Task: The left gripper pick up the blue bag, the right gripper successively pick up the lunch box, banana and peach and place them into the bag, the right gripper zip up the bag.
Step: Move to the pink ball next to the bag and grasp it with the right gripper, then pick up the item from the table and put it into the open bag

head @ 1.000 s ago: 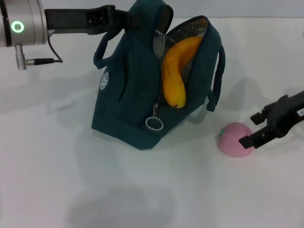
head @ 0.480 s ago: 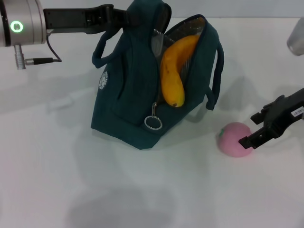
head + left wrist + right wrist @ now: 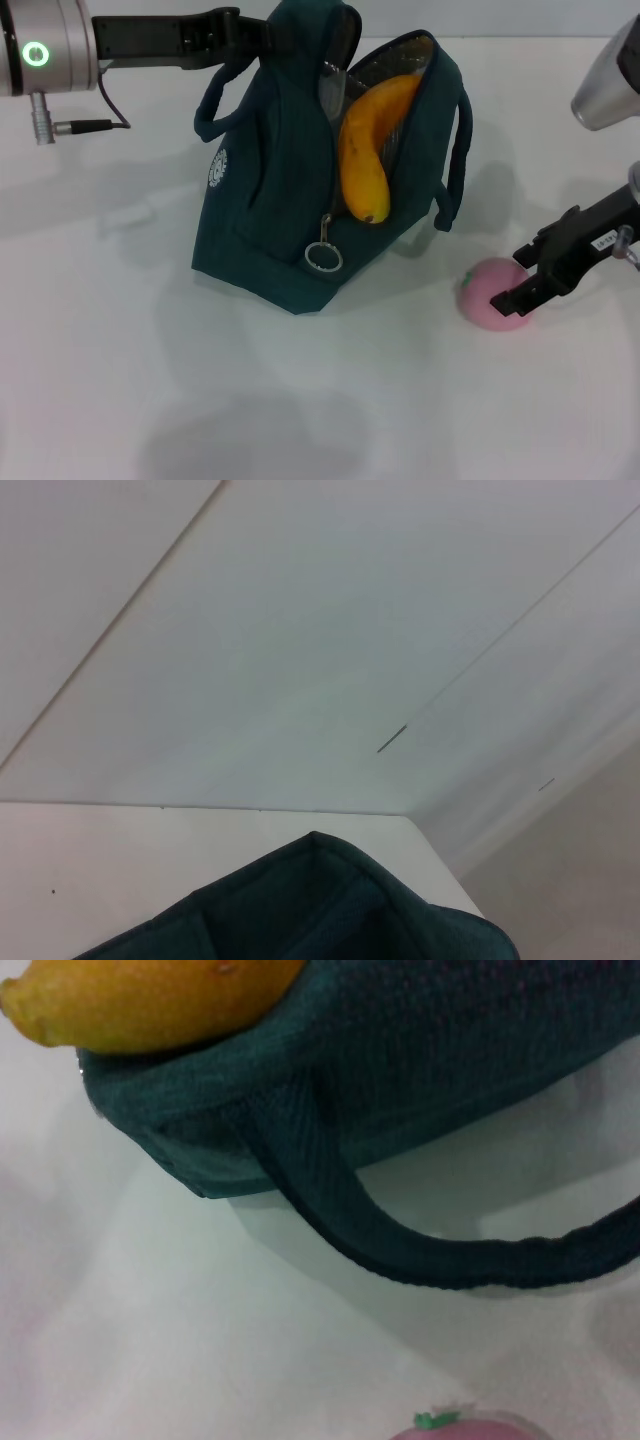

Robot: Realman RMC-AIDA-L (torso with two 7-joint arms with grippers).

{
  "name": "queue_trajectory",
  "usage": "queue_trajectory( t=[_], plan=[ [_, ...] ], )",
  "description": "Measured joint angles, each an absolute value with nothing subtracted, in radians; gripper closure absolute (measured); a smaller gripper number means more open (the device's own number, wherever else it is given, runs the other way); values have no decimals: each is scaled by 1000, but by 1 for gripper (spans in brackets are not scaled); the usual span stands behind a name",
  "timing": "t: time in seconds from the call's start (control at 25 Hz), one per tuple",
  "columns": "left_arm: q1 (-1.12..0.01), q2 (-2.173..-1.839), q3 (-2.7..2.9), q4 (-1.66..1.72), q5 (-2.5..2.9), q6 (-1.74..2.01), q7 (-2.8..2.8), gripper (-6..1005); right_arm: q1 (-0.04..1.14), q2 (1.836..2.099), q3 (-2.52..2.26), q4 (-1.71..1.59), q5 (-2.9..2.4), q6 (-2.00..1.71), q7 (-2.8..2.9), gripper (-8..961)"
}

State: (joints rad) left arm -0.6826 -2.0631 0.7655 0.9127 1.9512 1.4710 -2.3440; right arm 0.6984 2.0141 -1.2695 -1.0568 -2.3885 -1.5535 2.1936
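In the head view the blue bag [image 3: 290, 200] stands upright on the white worktop [image 3: 150, 380], its mouth gaping toward the robot's right and its silver ring pull [image 3: 324, 258] hanging at the low end of the zipper. The left end effector [image 3: 262, 30] reaches in from the robot's left and is clamped on the bag's top edge. The banana [image 3: 367, 150] sits in the opening with its long axis steeply tilted, the lower dark tip pointing down toward the ring pull and the upper end leaning toward the far right of the mouth. The peach [image 3: 492, 293] lies on the worktop to the right of the bag, well apart from it, and the right end effector [image 3: 518, 280] is over its right part with fingers spread. The left wrist view shows only the bag's [image 3: 320, 900] dark top fold. The right wrist view shows the banana's tip [image 3: 140, 1000], a loop handle [image 3: 420, 1250] and the peach's [image 3: 470, 1428] top.
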Motion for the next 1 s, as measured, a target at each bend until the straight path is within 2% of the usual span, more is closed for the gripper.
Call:
queue_trajectory(
  t=[0.08,0.32,0.52,1.0],
  plan=[
    [-683,-2063,766,913,1951,1471,-2343,950,702,2014,-1270,-1051,-2388,-1546,2194,76],
    [-682,-2059,764,913,1951,1471,-2341,950,704,2010,-1239,-1054,-2385,-1538,2186,237],
    [-681,-2058,765,913,1951,1471,-2338,950,698,2007,-1162,-1039,-2379,-1544,2172,469],
    [-682,-2060,768,913,1949,1471,-2329,950,691,2001,-1075,-959,-2348,-1582,2134,832]
  ],
)
